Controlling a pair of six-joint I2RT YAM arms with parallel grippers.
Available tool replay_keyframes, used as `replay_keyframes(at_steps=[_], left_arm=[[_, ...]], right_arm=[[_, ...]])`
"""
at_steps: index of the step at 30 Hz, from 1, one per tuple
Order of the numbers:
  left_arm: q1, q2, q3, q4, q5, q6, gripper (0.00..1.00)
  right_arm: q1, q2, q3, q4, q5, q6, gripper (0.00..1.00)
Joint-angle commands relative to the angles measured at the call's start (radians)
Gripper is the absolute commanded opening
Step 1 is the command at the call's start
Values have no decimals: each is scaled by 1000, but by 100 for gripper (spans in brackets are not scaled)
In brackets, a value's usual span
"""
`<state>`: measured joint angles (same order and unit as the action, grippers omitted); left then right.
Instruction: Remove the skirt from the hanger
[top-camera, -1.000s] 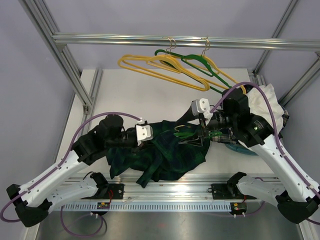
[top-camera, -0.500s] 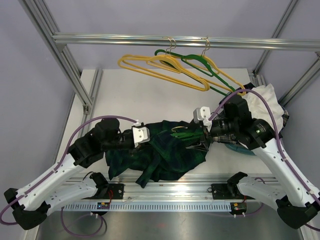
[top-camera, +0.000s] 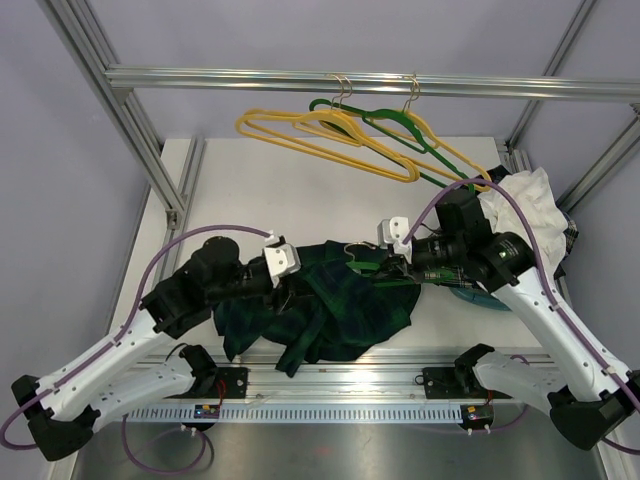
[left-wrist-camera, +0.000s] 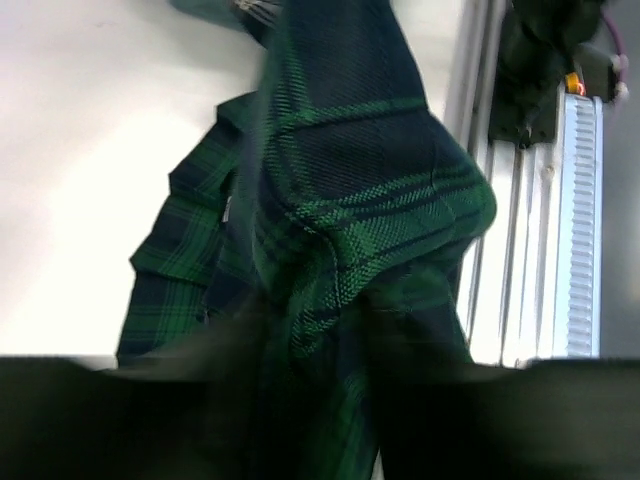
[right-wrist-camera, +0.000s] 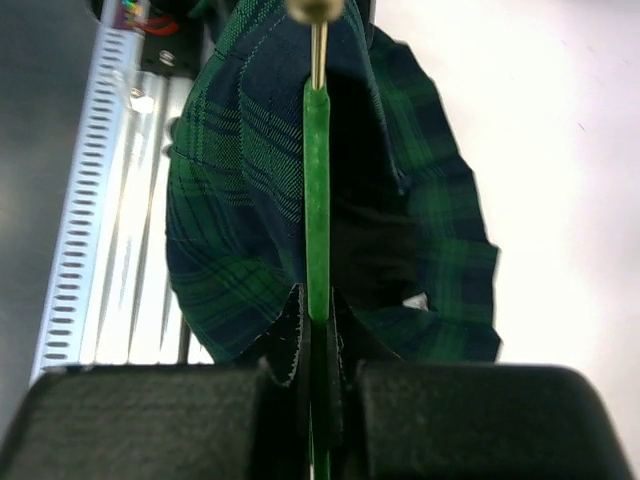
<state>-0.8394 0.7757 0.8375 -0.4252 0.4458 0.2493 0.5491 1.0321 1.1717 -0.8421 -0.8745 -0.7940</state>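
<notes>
Edge-on in front of the skirt (top-camera: 330, 305): the green hanger (right-wrist-camera: 317, 190), only a thin strip and its metal hook showing in the right wrist view. Cut off by the bottom edge there: the lower end of that strip, pinched between the right gripper (right-wrist-camera: 318, 365) fingers. Blurred and dark in the left wrist view: the left gripper (left-wrist-camera: 310, 400), jaw gap unreadable, buried in cloth. Partly out of sight behind the right arm: a white cloth (top-camera: 530, 205).
</notes>
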Motion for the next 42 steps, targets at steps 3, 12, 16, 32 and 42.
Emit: replay_keyframes(at_steps=[3, 12, 16, 32, 42], left_arm=[[0, -56, 6, 157, -238, -238, 91], [3, 3, 55, 121, -411, -764, 99], [3, 103, 51, 161, -354, -1011, 96], [-58, 378, 15, 347, -435, -1197, 19], [84, 128, -142, 42, -648, -1104, 0]], right_arm=[[-47, -35, 17, -26, 199, 21, 0], [-64, -26, -6, 32, 302, 214, 0], [-64, 9, 3, 69, 354, 306, 0], [-64, 13, -6, 94, 305, 342, 0], [-135, -58, 19, -185, 362, -72, 0]])
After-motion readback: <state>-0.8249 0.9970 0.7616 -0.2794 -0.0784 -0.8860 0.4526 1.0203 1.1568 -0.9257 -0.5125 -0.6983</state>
